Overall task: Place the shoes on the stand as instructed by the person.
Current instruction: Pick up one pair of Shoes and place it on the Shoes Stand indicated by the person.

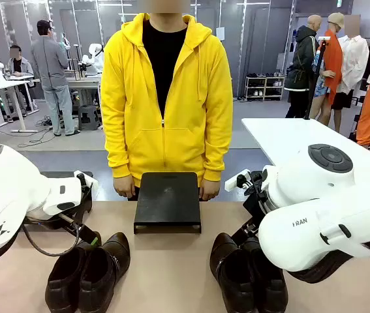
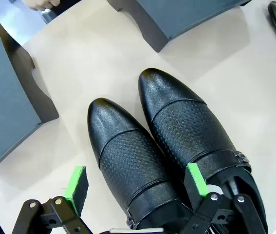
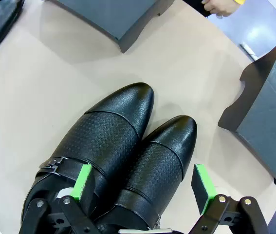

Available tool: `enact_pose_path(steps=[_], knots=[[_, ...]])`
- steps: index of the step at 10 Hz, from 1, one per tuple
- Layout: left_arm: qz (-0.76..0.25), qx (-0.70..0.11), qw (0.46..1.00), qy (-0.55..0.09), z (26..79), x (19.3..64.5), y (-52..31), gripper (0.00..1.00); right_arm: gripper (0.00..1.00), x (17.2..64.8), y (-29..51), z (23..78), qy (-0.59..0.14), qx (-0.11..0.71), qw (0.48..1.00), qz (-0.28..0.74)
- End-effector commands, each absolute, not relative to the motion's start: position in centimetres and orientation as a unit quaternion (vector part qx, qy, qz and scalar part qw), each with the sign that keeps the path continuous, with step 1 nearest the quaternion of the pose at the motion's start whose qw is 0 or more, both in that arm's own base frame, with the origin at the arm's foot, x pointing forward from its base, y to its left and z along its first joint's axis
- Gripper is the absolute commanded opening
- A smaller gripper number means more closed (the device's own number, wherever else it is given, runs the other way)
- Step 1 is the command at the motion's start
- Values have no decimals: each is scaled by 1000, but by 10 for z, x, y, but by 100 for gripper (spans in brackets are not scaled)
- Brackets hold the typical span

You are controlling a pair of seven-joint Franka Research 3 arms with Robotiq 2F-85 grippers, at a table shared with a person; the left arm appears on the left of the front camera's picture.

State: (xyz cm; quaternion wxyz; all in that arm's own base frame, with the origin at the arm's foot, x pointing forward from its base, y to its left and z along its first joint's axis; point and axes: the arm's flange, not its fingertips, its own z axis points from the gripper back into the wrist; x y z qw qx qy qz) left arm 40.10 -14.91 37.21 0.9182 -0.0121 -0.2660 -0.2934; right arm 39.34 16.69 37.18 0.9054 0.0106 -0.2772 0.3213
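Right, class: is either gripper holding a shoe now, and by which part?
Nothing is held. The left gripper stands open astride one black shoe, the right gripper open astride another shoe; neither clamps it.

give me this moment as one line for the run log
left gripper: open above left shoe pair | right gripper: open above right shoe pair | stand: no shoes yet | person: standing behind stand
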Motion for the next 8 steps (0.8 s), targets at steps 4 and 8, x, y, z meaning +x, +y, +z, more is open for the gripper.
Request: enact_pose_path(steps=[4,8], knots=[[-294,-12,918,-266,372,401,-149,100,100,393,167,372,-277,11,905,321],[-294,-12,918,-266,372,401,-149,100,100,393,167,372,-277,11,905,321]])
